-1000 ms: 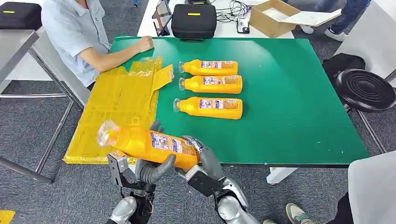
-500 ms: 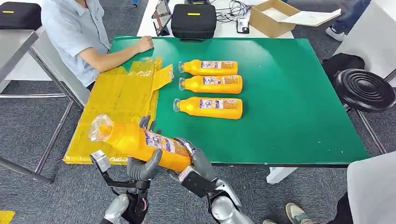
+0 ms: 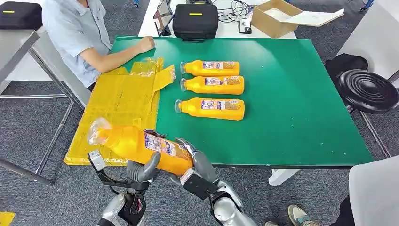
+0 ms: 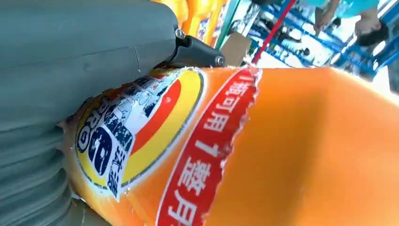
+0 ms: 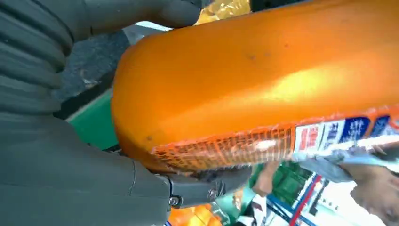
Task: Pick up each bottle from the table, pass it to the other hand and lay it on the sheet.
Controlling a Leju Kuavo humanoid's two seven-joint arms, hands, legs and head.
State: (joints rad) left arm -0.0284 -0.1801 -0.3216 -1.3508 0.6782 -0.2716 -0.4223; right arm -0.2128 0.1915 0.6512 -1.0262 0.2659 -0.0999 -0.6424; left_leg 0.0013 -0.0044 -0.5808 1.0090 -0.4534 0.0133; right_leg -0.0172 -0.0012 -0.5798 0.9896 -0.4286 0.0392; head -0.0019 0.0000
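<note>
An orange bottle (image 3: pixel 141 143) with a clear cap hangs tilted over the table's near left corner, its cap end above the yellow sheet (image 3: pixel 120 101). My left hand (image 3: pixel 141 170) grips its middle from below, thumb wrapped up over the label. My right hand (image 3: pixel 200 165) holds its base end. Up close, the bottle (image 4: pixel 282 155) lies against my left hand (image 4: pixel 70 56), and its base (image 5: pixel 263 80) sits in my right hand (image 5: pixel 61 165). Three more orange bottles (image 3: pixel 210 68) (image 3: pixel 212 85) (image 3: pixel 210 108) lie side by side on the green table (image 3: pixel 291 103).
A person (image 3: pixel 75 28) sits at the far left with a fist on the table by the sheet's far end. A black case (image 3: pixel 195 20) and a cardboard box (image 3: pixel 273 19) stand behind the table. A black stool (image 3: pixel 368 90) is at the right.
Both hands have carried the bottle left and a little higher, so its cap end is now over the sheet's near edge. My left fingers have closed in behind the bottle.
</note>
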